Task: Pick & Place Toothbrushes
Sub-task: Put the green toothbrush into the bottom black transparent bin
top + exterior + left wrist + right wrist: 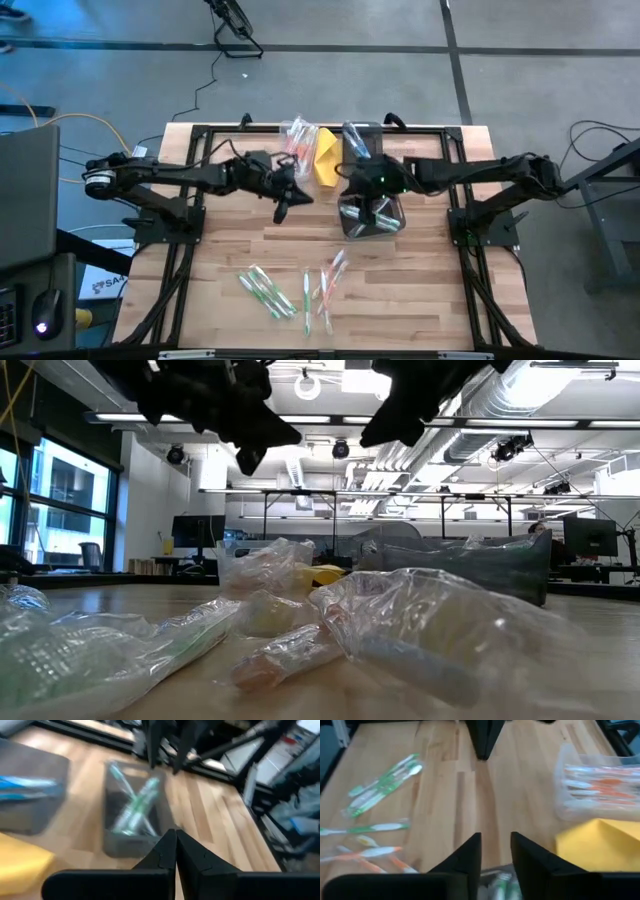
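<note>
wooden table (420, 300) with toothbrushes (290, 288), bins (370, 214)

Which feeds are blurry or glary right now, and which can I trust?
High view: sharp, evenly lit. Low view: the plastic wrap up close is out of focus, ceiling lights glare, arms are silhouettes. Left wrist view: heavy motion blur over the bin. Right wrist view: mildly soft, toothbrushes readable.

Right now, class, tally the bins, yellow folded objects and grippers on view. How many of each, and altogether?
Bins: 3 (orange-brush bin, blue-brush bin, green-brush bin)
Yellow folded object: 1
Grippers: 2 (left gripper, right gripper)
Total: 6
</note>
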Robot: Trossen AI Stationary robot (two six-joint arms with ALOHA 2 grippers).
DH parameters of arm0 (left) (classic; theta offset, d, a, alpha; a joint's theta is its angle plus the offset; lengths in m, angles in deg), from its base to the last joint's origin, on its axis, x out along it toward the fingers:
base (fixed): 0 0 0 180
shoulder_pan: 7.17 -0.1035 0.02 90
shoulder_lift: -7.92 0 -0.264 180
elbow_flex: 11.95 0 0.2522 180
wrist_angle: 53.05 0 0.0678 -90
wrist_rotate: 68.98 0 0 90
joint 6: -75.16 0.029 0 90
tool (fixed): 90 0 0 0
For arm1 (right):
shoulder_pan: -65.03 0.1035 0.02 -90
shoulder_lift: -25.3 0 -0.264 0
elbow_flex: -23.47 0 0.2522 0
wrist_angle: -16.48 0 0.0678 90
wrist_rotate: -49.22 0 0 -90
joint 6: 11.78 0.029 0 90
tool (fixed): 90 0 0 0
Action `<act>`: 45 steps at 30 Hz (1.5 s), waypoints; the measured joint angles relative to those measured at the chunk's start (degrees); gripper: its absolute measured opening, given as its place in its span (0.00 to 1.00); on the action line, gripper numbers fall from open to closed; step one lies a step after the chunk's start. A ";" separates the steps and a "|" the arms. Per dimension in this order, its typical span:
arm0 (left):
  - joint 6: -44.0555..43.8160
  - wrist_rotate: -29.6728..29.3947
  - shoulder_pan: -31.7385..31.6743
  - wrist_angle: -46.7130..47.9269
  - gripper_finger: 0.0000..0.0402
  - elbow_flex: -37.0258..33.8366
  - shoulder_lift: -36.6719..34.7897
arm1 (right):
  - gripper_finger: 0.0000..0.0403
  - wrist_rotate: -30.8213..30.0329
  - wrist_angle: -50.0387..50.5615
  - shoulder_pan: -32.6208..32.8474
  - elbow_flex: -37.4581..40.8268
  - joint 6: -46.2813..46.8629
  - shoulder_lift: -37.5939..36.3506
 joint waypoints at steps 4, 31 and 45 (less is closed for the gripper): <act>-0.66 -4.81 5.22 1.33 0.00 0.00 0.00 | 0.17 -1.84 -0.96 3.91 -0.01 4.09 0.00; -17.29 -41.70 43.12 11.68 0.00 0.00 0.00 | 0.04 -10.26 -0.94 24.96 0.00 17.83 0.00; -24.44 -30.88 44.85 34.44 0.00 0.00 0.37 | 0.04 -10.76 -0.94 29.37 0.00 17.93 0.00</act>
